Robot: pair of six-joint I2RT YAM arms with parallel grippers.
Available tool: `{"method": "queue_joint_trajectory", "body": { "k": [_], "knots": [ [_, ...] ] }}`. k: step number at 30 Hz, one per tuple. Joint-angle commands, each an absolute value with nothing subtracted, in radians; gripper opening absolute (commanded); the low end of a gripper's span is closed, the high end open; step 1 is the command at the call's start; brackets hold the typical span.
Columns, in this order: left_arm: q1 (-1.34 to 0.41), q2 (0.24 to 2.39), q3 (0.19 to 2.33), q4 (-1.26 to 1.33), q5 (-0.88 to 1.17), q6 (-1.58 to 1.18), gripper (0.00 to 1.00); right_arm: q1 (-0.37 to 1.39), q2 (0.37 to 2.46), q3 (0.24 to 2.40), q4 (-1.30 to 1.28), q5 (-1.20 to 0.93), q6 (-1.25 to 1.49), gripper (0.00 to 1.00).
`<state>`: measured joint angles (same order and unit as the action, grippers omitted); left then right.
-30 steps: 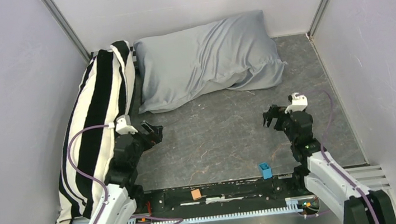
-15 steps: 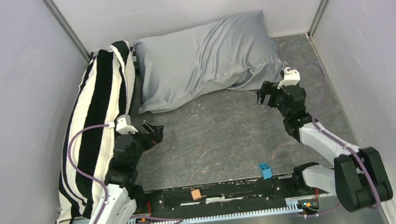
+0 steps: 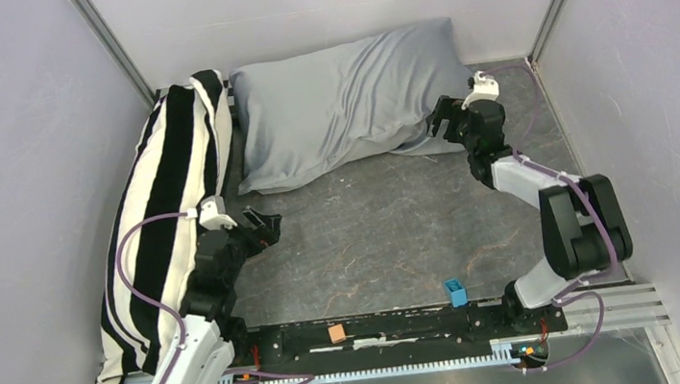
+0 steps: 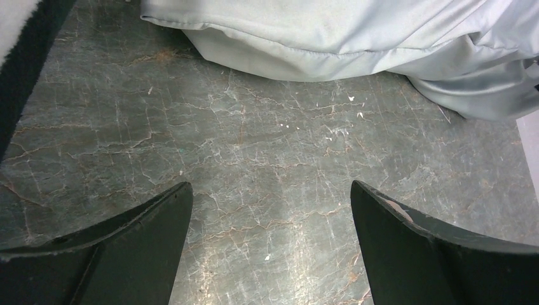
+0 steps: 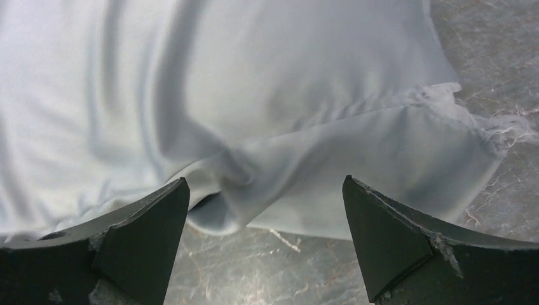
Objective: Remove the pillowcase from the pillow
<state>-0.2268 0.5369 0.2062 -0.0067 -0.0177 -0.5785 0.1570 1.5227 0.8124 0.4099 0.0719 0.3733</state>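
The light blue-grey pillowcase point(image 3: 346, 104) lies at the back of the table, plump and wrinkled, fully covering the white pillow, which is hidden inside. Its loose open end trails at the right front corner point(image 5: 381, 165). My right gripper point(image 3: 441, 121) is open just above that loose end, fingers either side of the folded fabric edge in the right wrist view point(image 5: 264, 190), not touching it. My left gripper point(image 3: 268, 229) is open and empty over bare table, short of the pillowcase's near edge point(image 4: 305, 57).
A long black-and-white striped pillow point(image 3: 167, 192) lies along the left wall beside my left arm. A small blue block point(image 3: 455, 291) and an orange block point(image 3: 337, 332) sit on the front rail. Grey walls enclose the table on three sides.
My right arm has reached forward from mid-table to the pillowcase's right front corner, gripper still open. The left arm has not moved. The pillowcase has not shifted.
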Motion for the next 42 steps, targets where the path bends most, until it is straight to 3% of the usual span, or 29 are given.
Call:
{"method": "queue_joint_trajectory", "body": {
  "k": [1, 2, 4, 6, 7, 8, 10, 19, 22, 24, 25, 26, 27, 28, 29, 32, 42],
  "knots": [
    [-0.224, 0.543, 0.199, 0.035, -0.005, -0.581, 1.00, 0.100, 1.632, 0.905, 0.452, 0.110, 0.499, 0.98],
    [-0.224, 0.545, 0.199, 0.037, -0.005, -0.581, 1.00, 0.084, 1.657, 0.925, 0.450, 0.098, 0.515, 0.96],
    [-0.224, 0.546, 0.200, 0.038, -0.005, -0.582, 1.00, 0.063, 1.692, 0.946, 0.469, 0.051, 0.534, 0.74],
    [-0.224, 0.549, 0.200, 0.040, -0.005, -0.582, 1.00, 0.048, 1.690, 0.940, 0.514, -0.044, 0.514, 0.32],
    [-0.225, 0.549, 0.199, 0.040, -0.005, -0.581, 1.00, 0.046, 1.676, 0.935, 0.516, -0.074, 0.503, 0.16],
    [-0.225, 0.551, 0.199, 0.042, -0.005, -0.582, 1.00, 0.048, 1.649, 0.922, 0.514, -0.089, 0.492, 0.05],
    [-0.225, 0.554, 0.199, 0.044, -0.005, -0.583, 1.00, 0.057, 1.567, 0.839, 0.565, -0.128, 0.497, 0.00],
    [-0.224, 0.564, 0.202, 0.049, 0.022, -0.583, 1.00, 0.243, 1.099, 0.550, 0.457, -0.172, 0.388, 0.03],
    [-0.224, 0.563, 0.203, 0.050, 0.029, -0.581, 1.00, 0.320, 0.997, 0.494, 0.441, -0.295, 0.349, 0.04],
    [-0.224, 0.564, 0.202, 0.051, 0.035, -0.581, 0.99, 0.386, 0.986, 0.504, 0.423, -0.502, 0.272, 0.08],
    [-0.224, 0.564, 0.201, 0.052, 0.038, -0.582, 0.99, 0.420, 0.989, 0.529, 0.376, -0.572, 0.231, 0.11],
    [-0.224, 0.564, 0.201, 0.053, 0.041, -0.580, 0.99, 0.445, 0.985, 0.548, 0.330, -0.620, 0.202, 0.23],
    [-0.224, 0.565, 0.201, 0.055, 0.047, -0.579, 0.99, 0.461, 0.975, 0.560, 0.266, -0.628, 0.169, 0.38],
    [-0.225, 0.566, 0.200, 0.059, 0.060, -0.577, 0.99, 0.465, 0.955, 0.572, 0.197, -0.592, 0.146, 0.60],
    [-0.225, 0.568, 0.199, 0.066, 0.077, -0.570, 0.99, 0.465, 0.926, 0.580, 0.136, -0.504, 0.132, 0.72],
    [-0.227, 0.582, 0.194, 0.115, 0.175, -0.550, 0.96, 0.465, 0.838, 0.598, -0.039, -0.171, 0.139, 0.93],
    [-0.397, 0.673, 0.216, 0.218, 0.228, -0.501, 0.94, 0.463, 0.572, 0.533, -0.219, 0.272, 0.213, 0.98]
  ]
}}
